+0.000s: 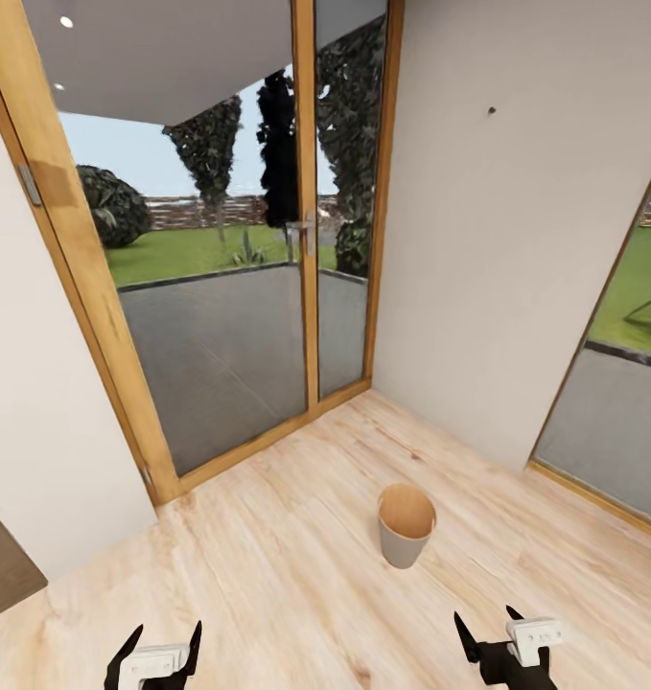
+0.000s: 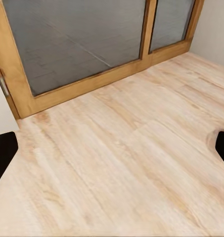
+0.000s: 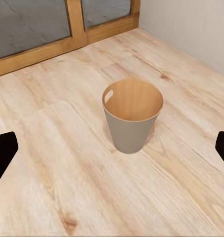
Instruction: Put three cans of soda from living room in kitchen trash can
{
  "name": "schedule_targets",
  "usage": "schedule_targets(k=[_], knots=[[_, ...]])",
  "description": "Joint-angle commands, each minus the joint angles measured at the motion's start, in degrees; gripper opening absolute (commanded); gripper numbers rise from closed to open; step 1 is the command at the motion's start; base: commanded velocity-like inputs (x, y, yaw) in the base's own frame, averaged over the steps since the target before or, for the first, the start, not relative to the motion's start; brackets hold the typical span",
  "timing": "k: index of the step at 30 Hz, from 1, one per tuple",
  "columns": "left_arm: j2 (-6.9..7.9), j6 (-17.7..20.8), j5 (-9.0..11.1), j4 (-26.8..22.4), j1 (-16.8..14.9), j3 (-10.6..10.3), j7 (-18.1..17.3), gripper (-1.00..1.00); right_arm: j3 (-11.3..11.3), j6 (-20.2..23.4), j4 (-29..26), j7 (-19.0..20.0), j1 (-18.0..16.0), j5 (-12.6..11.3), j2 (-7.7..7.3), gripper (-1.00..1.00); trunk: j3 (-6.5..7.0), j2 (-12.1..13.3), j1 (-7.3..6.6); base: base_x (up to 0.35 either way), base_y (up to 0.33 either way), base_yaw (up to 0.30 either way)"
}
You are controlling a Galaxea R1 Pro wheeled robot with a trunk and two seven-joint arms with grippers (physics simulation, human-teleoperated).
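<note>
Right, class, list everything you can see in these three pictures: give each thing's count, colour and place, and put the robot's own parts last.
Bin: one, grey outside, light brown inside, upright on the floor ahead of the right gripper; nothing visible inside it.
Floor: one, light wood planks, underfoot.
Glass doors: one pair, wood-framed, straight ahead, with a metal handle; a grey terrace, lawn and dark trees lie beyond.
Second glazed opening: one, wood-framed, on the right.
Walls: off-white, either side of the doors.
Dark patch: one, brown, on the left; cannot tell what it is.
Left gripper: one, black fingers, white body, open, holding nothing.
Right gripper: one, same colours, open, holding nothing.
</note>
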Motion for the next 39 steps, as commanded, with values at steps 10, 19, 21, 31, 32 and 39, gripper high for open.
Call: schedule_targets(k=[10,19,21,31,32,39], knots=[[-0.04,0.02,-0.07,0.03,-0.01,0.0,0.0,1.0,0.0,0.0,0.0,0.0,0.0,0.0,0.0,1.0,0.0,0.0,0.0,0.313,0.0,0.005],[-0.01,-0.02,-0.07,0.03,-0.01,-0.02,-0.06,1.0,0.0,0.01,0.0,0.0,0.0,0.0,0.0,1.0,0.0,0.0,0.0,0.316,0.0,-0.097],[-0.01,0.0,-0.07,0.03,-0.01,-0.03,-0.08,1.0,0.0,0.0,0.0,0.0,0.0,0.0,0.0,1.0,0.0,0.0,0.0,0.292,0.0,-0.031],[-0.05,0.4,-0.45,0.14,-0.08,-0.1,-0.37,1.0,-0.07,0.02,0.0,0.0,0.0,-0.05,-0.03,1.0,0.0,0.0,0.0,0.255,0.0,-0.007],[-0.06,0.51,-0.55,0.16,-0.09,-0.09,-0.42,1.0,-0.08,0.04,0.03,0.0,0.0,-0.08,-0.05,1.0,0.0,0.0,0.0,0.185,0.0,-0.001],[-0.09,4.76,-0.77,1.42,-0.15,-0.26,-0.52,1.0,-0.31,0.44,0.02,0.06,-0.29,-0.26,-0.14,1.0,0.0,0.0,0.0,0.143,0.0,0.0]])
